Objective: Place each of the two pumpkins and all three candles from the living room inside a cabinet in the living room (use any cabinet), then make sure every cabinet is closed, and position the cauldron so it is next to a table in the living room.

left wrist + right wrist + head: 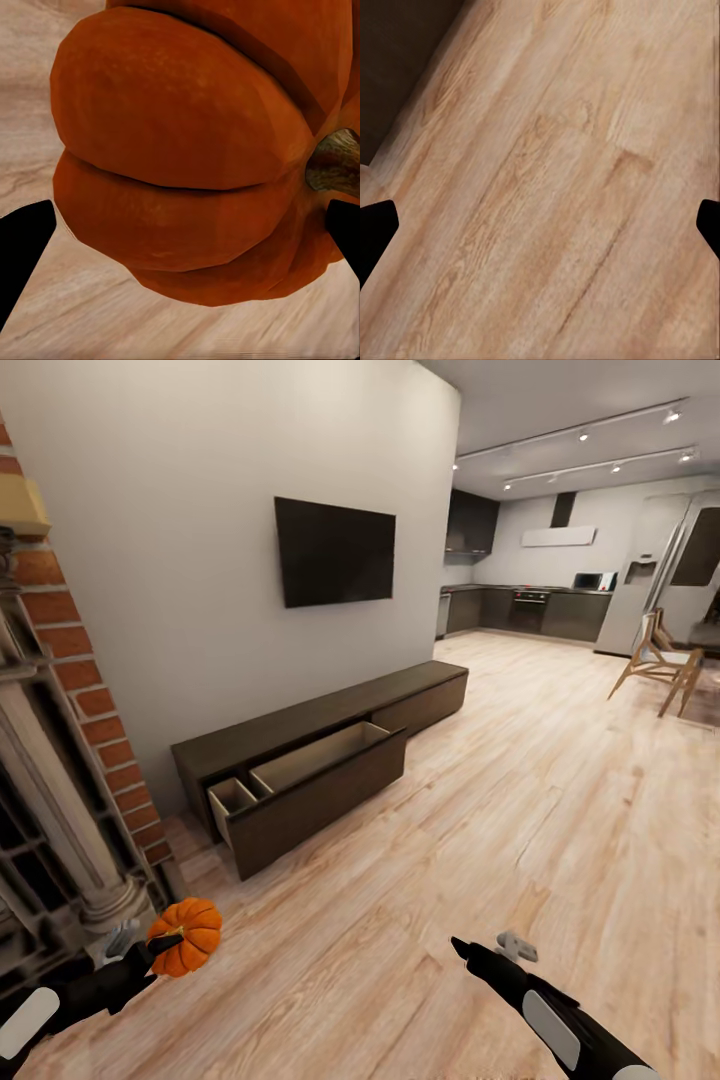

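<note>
We stand on a pale wooden floor (520,800) in an open living room, facing a long, low dark-brown cabinet (300,730) set against a grey wall beneath a black wall-mounted television (335,550). One wide drawer (310,785) of the cabinet is pulled out, and its pale beige inside has two compartments that look bare. At the left edge of the head view rises a brick and stone fireplace surround (60,760). Our left gripper (160,950) is low at the left, its fingers pinching a ribbed orange pumpkin (187,935) above the floor, well apart from the cabinet; in the left wrist view the pumpkin (187,150) sits between the two dark fingers (22,247), its brownish stem (334,161) pointing to one side. Our right gripper (485,950) hangs above the floor at the lower right, its fingers (375,229) spread wide with nothing between them. Farther back, a dark kitchen (530,610) and a wooden chair (660,660) stand at the far right.
</note>
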